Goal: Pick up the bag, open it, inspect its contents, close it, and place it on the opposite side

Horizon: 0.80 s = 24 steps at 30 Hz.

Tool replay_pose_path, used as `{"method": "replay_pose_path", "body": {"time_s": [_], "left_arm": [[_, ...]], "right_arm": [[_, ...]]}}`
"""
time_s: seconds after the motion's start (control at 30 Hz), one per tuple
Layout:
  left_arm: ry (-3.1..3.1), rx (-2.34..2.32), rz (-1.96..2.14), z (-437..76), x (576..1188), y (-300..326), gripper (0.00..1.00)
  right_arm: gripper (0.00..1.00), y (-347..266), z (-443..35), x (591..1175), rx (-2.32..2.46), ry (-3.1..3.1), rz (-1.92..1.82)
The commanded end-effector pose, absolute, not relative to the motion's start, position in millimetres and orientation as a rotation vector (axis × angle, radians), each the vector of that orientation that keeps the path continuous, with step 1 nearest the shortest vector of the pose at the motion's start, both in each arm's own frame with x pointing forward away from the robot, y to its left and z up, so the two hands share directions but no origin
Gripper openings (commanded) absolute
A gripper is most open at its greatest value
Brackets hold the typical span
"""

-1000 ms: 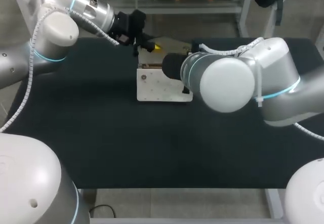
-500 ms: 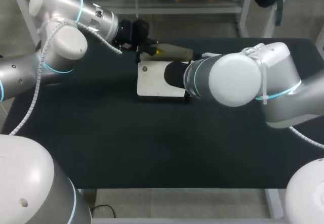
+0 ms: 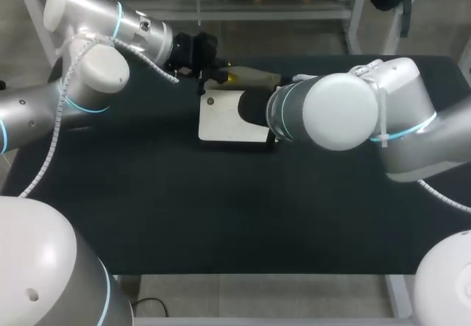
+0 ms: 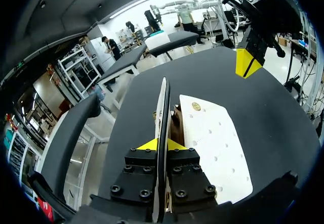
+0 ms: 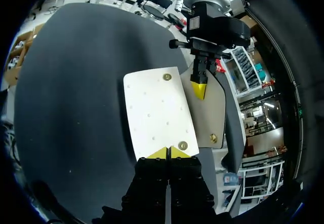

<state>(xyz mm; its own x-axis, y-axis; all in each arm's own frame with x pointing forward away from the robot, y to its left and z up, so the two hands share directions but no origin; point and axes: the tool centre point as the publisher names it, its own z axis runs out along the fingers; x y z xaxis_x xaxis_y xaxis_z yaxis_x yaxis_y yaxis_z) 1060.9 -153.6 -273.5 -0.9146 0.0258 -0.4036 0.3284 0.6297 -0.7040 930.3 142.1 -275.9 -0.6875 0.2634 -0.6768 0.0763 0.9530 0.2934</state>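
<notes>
Bag (image 3: 221,120): white, tilted up over the black table (image 3: 147,208), a little toward 12 o'clock from the table's middle. Its flap (image 5: 212,113) is folded out at the 12 o'clock edge. Left gripper (image 4: 161,144): reaches in from 10 o'clock, its fingers clamped on the thin flap from both sides. Right gripper (image 5: 167,152): comes in from 3 o'clock, its yellow tips drawn together, close by the bag's 3 o'clock edge and a metal snap (image 5: 182,145). Whether the tips touch the bag cannot be told. The right forearm hides that edge from above.
</notes>
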Motion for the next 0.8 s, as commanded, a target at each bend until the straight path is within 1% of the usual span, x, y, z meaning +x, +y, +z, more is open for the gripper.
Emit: {"method": "replay_pose_path", "body": {"time_s": [0.03, 0.47, 0.8], "left_arm": [[2.475, 0.273, -1.17, -276, 1069, -153, 0.0], [2.381, 0.331, -1.153, -276, 1079, -145, 0.0], [2.421, 0.37, -1.137, -300, 1056, -148, 0.0]], "right_arm": [[0.0, 142, -277, 930, 0.238, 2.317, 0.313], [0.0, 152, -305, 911, 0.235, 2.339, 0.301], [0.0, 163, -323, 903, 0.198, 2.348, 0.298]]}}
